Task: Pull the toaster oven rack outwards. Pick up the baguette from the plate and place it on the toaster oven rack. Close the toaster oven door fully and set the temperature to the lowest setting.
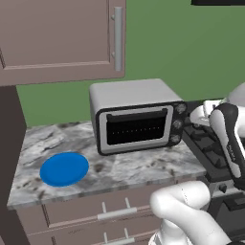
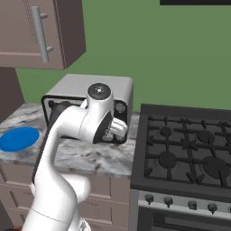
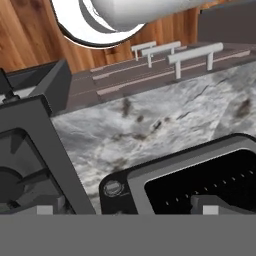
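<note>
A: From the left base view we get the toaster oven point(image 1: 136, 117) head-on, its toaster oven door point(image 1: 137, 128) upright and shut, three knobs point(image 1: 178, 124) down its right edge. The plate point(image 1: 64, 169) lies on the marble counter point(image 1: 139, 165) well to the oven's left, and we see nothing on its blue face.

B: The right base view gives us the stove point(image 2: 187, 153) just beside the oven, which the arm point(image 2: 85, 124) largely covers there. We cannot pick out the baguette anywhere, and the rack is too faint behind the glass to tell.

A: In the hand view the gripper point(image 3: 125, 210) hangs above the oven's knob corner. Its fingertips point(image 3: 45, 210) stand wide apart, holding nothing and touching nothing.
</note>
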